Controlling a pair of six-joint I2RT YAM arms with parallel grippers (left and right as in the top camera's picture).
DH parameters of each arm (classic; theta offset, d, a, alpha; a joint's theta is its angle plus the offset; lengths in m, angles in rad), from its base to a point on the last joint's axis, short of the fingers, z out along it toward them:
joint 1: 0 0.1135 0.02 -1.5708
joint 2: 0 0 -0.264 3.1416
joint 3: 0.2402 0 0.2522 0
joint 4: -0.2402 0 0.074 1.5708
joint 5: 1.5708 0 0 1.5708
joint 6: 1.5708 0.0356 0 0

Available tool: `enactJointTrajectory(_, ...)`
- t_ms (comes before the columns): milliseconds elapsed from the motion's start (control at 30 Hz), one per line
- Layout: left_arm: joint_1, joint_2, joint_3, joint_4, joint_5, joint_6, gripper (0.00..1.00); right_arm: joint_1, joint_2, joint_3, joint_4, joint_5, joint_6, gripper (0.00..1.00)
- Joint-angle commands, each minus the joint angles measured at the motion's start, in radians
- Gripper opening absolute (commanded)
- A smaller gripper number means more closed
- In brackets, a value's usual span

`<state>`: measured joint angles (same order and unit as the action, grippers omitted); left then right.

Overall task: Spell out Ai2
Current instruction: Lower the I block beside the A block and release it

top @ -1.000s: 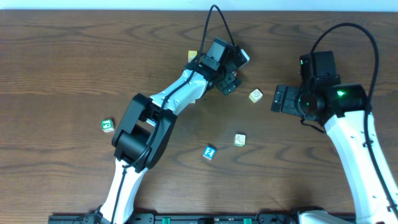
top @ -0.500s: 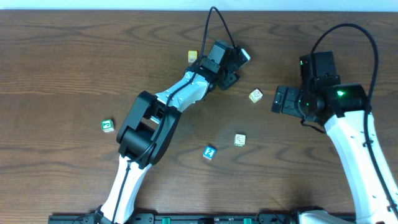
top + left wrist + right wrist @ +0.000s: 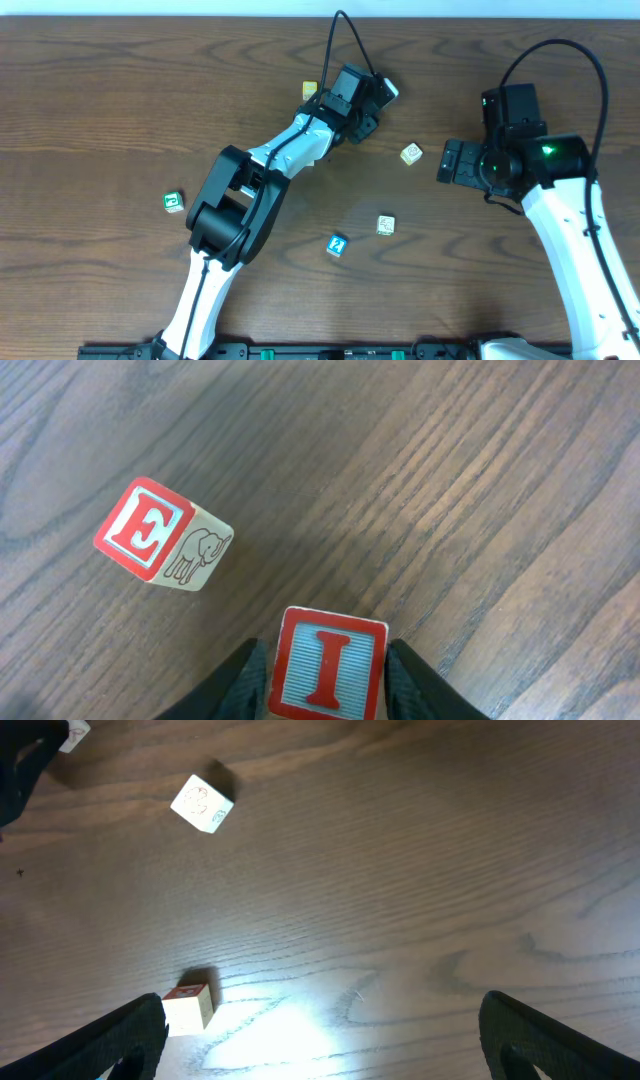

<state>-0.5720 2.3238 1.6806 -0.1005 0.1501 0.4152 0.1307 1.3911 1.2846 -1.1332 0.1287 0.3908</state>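
Nearest the arm bases, a blue block (image 3: 337, 245) lies on the wooden table (image 3: 100, 100). A cream block (image 3: 386, 224) sits just past it to the right, and a green block (image 3: 173, 201) lies well off to the left. Farther in, a second cream block (image 3: 411, 153) sits near the right gripper (image 3: 320, 1035), whose fingers are spread wide with nothing between them.

Beyond that, the left gripper (image 3: 326, 685) is clenched on the I block (image 3: 327, 660). A dark finger presses each side of it, and the red I faces up at the wrist camera. I can't tell whether the block is lifted off the wood. The E block (image 3: 160, 535) stands apart from it, ahead and to the left in that view, with an elephant drawn on its side face. Farthest back, a yellow block (image 3: 309, 89) sits just beside the left arm (image 3: 285, 152).

From above I count six loose blocks: one blue, one green, one yellow, two cream and a pale one peeking out beside the left forearm. The left wrist view shows two blocks. The right wrist view shows three: a white block (image 3: 202, 803) farther out, a pale one at the top left corner and a red-sided block (image 3: 188, 1008) close to one finger.

Only the left wrist view makes any letters readable. From above, the held block is hidden under the gripper and the other faces, apart from the blue block's 2, are too small to read. The spread of the right fingers shows plainly only in the right wrist view.
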Motion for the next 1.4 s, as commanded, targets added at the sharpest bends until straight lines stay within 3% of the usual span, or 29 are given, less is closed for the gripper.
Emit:
enactJointTrajectory(0,0.004,0.013,0.005,-0.013,-0.007,-0.004,0.35,0.005,-0.011,0.009,-0.003,0.013,0.016,0.99)
enactJointTrajectory(167,0.004,0.013,0.005,-0.064,-0.003,-0.006,0.32,0.005,-0.011,0.009,-0.005,0.013,0.016,0.99)
enactJointTrajectory(500,0.004,0.002,0.005,-0.200,-0.030,-0.201,0.32,0.005,-0.011,0.009,-0.011,0.008,0.017,0.99)
enactJointTrajectory(633,0.004,-0.023,0.005,-0.291,-0.149,-0.389,0.33,0.005,-0.011,0.009,-0.011,0.006,0.024,0.99)
enactJointTrajectory(733,0.003,-0.045,0.005,-0.359,-0.192,-0.462,0.32,0.005,-0.011,0.009,-0.011,-0.002,0.024,0.99)
enactJointTrajectory(1367,-0.029,-0.174,0.005,-0.623,-0.183,-0.717,0.26,0.005,-0.011,0.009,-0.035,-0.008,0.024,0.99)
